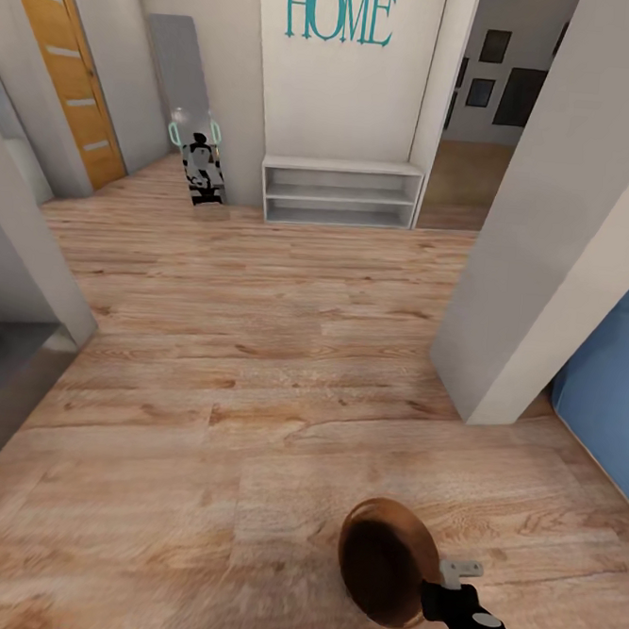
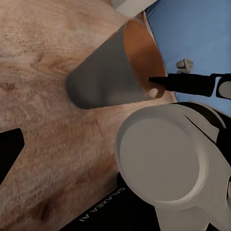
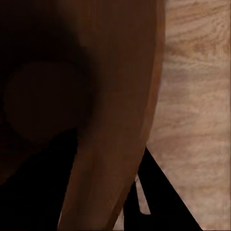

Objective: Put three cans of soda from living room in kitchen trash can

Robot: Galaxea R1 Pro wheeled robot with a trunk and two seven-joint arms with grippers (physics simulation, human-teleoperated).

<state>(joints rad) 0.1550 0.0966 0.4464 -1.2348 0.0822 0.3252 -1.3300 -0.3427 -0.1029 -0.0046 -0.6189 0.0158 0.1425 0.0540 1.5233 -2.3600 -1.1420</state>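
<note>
small round bin, grey outside and shiny orange-brown inside (image 1: 385,561): held up off the wood floor (image 1: 254,366), low in head view | right gripper (image 1: 443,582): pinching bin's rim | left gripper: cannot tell | soda cans: none seen, bin looks empty | task: early, I think | beside: white pillar (image 1: 548,229), blue sofa (image 1: 611,395)

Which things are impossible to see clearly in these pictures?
- Bottom of the trash can: too dark in the right wrist view to tell if cans lie inside.
- Top word of the wall sign: cut by the head view's upper edge.
- Left end effector: its opening is unclear in the left wrist view.
</note>
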